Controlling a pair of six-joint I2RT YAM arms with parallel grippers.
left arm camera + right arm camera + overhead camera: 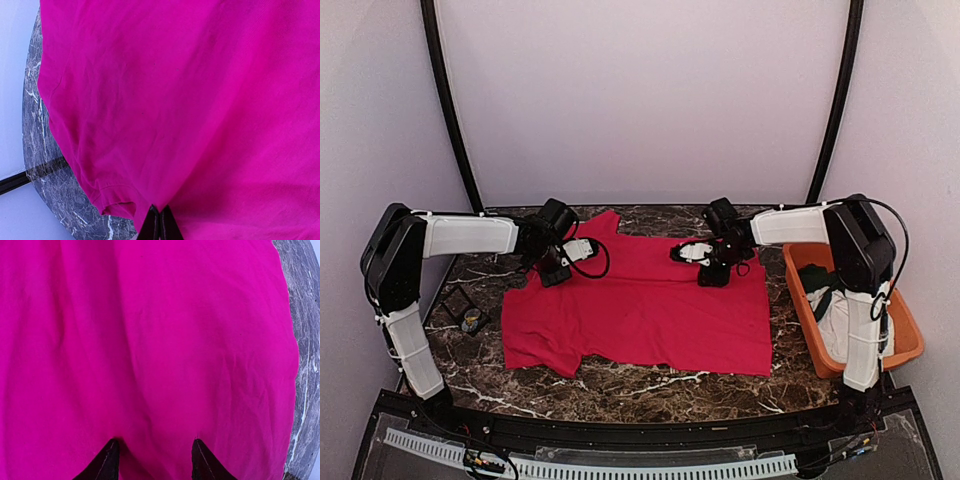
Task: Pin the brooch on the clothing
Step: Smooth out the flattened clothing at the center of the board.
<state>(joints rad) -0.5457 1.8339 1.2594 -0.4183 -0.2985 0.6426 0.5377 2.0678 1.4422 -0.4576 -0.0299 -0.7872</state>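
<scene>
The clothing [640, 310], a bright red T-shirt, lies spread flat on the marble table. My left gripper [553, 270] is at its upper left by the sleeve. In the left wrist view the left gripper [160, 222] is shut, and shirt fabric [190, 125] draws into its pinched tips beside the sleeve hem. My right gripper [713, 268] is over the shirt's upper right. Seen from the right wrist, this gripper [156, 457] is open, fingertips [109, 460] pressing down on flat fabric [150, 340] with nothing between them. A small round piece [471, 321] left of the shirt may be the brooch; it is too small to tell.
A dark square case [457, 302] sits next to the small round piece. An orange basket [907, 335] holding a white cloth [840, 325] and a dark green garment [828, 283] stands at the table's right edge. Black frame bars rise at the back corners.
</scene>
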